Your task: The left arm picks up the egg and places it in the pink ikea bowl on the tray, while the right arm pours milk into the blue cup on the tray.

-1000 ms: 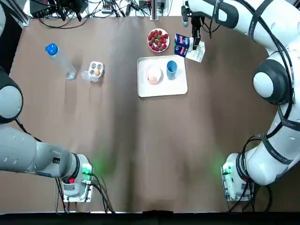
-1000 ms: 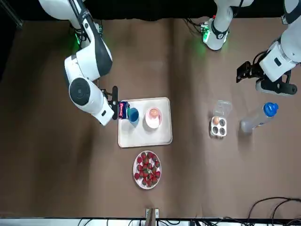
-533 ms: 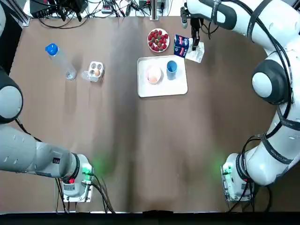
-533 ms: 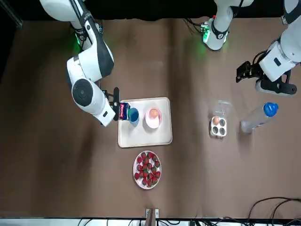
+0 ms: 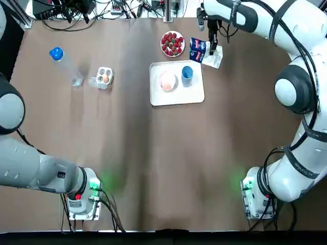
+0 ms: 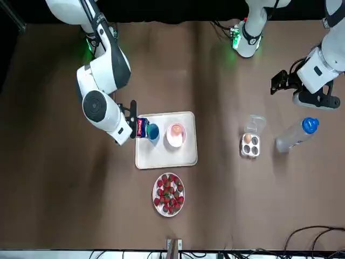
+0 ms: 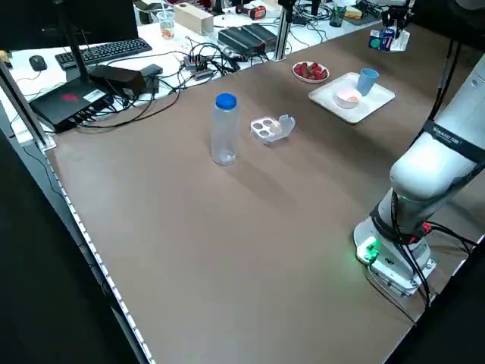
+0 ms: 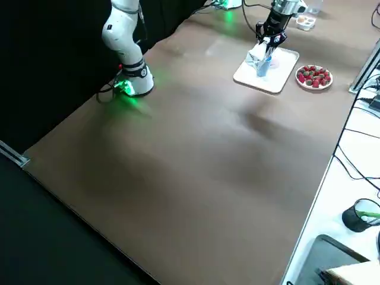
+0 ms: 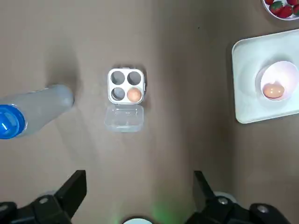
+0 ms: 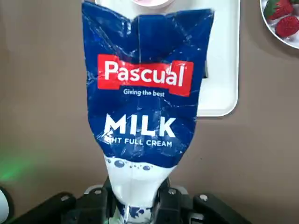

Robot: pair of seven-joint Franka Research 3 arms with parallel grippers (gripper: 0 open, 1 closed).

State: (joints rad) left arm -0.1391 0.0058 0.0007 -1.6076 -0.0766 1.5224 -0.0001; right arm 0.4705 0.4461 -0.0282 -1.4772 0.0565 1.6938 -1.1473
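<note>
Milk carton (image 10: 140, 93): blue and white, creased, clamped at its white bottom end by the right gripper (image 10: 135, 198), whose jaws are clenched on it. The long axis runs up from the jaws, folded top farthest from them. The carton is only slightly tipped, still nearly upright. The blue cup (image 5: 187, 74) stands on the tray (image 5: 176, 96), just beside the carton's far end. From the wrist the cup is hidden behind the carton, so I cannot tell whether the spout is over the rim. No stream shows. Judgement: the pour turns on getting that far end over the cup, then rolling further. The pink bowl (image 5: 167, 81), next to the cup and farther from these jaws, already holds an egg (image 9: 273, 90), so that half looks done. The left gripper (image 9: 138, 177), fingers spread and empty, hovers well apart. An egg box (image 9: 125, 86) with a second egg (image 9: 134, 94) lies ahead of its jaws. The right arm is much the nearer to the cup.
</note>
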